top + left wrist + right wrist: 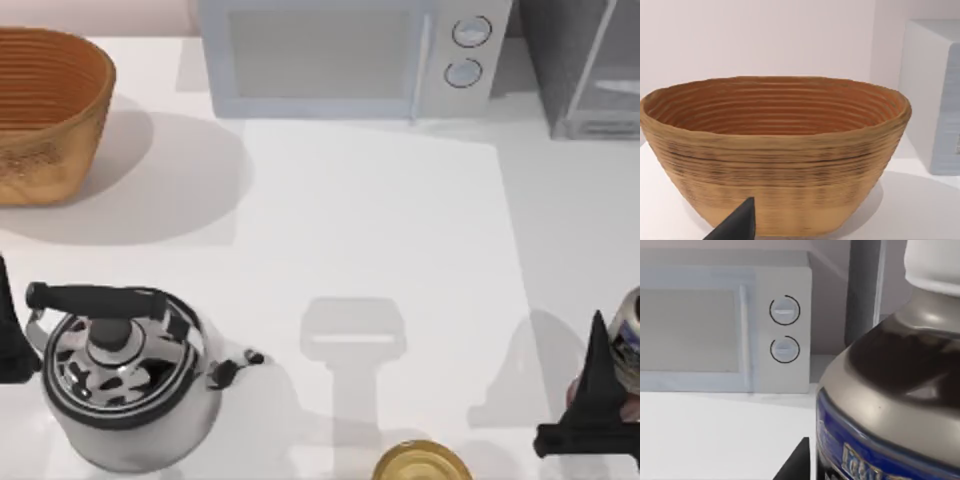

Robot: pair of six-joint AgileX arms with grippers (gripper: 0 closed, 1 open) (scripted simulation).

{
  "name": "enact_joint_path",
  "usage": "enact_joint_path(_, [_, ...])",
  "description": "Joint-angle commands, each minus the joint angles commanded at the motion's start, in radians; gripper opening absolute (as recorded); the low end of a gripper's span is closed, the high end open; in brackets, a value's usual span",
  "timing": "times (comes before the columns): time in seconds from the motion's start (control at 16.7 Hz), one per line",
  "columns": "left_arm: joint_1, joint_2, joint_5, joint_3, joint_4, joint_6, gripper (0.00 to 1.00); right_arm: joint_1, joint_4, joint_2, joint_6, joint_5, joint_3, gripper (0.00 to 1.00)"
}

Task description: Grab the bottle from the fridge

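Note:
The bottle [630,325] is at the table's front right edge, far from the fridge [585,60] at the back right. It has a white cap, a greyish shoulder and a blue label, and looms close in the right wrist view [890,390]. My right gripper [620,350] is open beside the bottle, with one dark finger [797,465] against its side. The fridge also appears as a dark upright edge [865,290] behind the bottle. My left gripper [8,345] is parked open at the front left edge, and one fingertip [742,220] points at the basket.
A woven basket [45,110] [775,150] stands at the back left. A light grey microwave [350,55] with two dials fills the back middle. A metal kettle [120,385] sits front left, and a round golden-yellow object [422,463] lies at the front edge.

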Motion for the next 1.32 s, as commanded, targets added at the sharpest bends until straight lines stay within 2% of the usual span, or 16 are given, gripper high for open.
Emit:
enact_joint_path(0.3, [0.000, 0.000, 0.000, 0.000, 0.000, 0.000, 1.00, -0.057, 0.168, 0.166, -0.007, -0.049, -0.007, 0.00])
enact_joint_path(0.66, [0.000, 0.000, 0.000, 0.000, 0.000, 0.000, 1.00, -0.212, 0.642, 0.619, -0.008, -0.199, -0.015, 0.00])
enact_joint_path(0.84, [0.000, 0.000, 0.000, 0.000, 0.000, 0.000, 1.00, -0.289, 0.810, 0.783, -0.008, -0.277, -0.016, 0.00])
enact_joint_path(1.02, [0.000, 0.000, 0.000, 0.000, 0.000, 0.000, 1.00, -0.333, 0.884, 0.854, -0.009, -0.321, -0.016, 0.00])
enact_joint_path(1.26, [0.000, 0.000, 0.000, 0.000, 0.000, 0.000, 1.00, -0.336, 0.887, 0.857, -0.009, -0.324, -0.016, 0.00])
enact_joint_path(1.32, [0.000, 0.000, 0.000, 0.000, 0.000, 0.000, 1.00, -0.336, 0.887, 0.857, -0.009, -0.324, -0.016, 0.08])
